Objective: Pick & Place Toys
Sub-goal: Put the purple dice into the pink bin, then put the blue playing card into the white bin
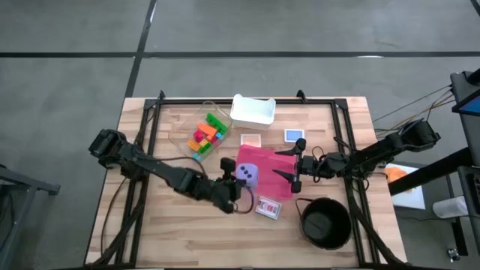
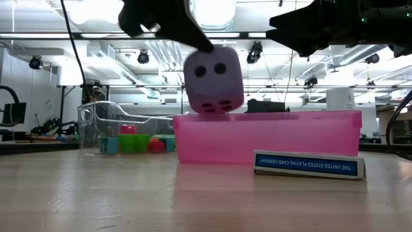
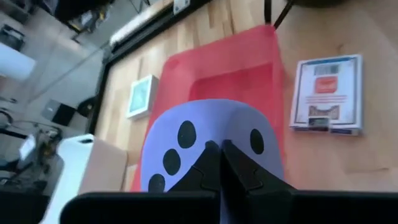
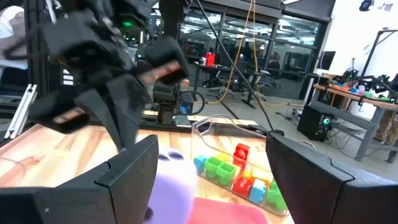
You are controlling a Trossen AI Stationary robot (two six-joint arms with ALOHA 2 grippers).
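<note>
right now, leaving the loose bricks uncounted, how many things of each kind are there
lilac die: 1
pink tray: 1
clear tub of bricks: 1
white box: 1
small flat cards: 2
card pack: 1
black bowl: 1
total: 8

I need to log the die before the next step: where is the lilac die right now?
In the high view the lilac die sits mid-table, pinched by the left gripper at the pink tray's left edge; the low view shows it above the rim.

Matt, soft-looking lilac die (image 2: pixel 213 80); translucent pink plastic tray (image 2: pixel 277 132); wooden table (image 1: pixel 187 232).
</note>
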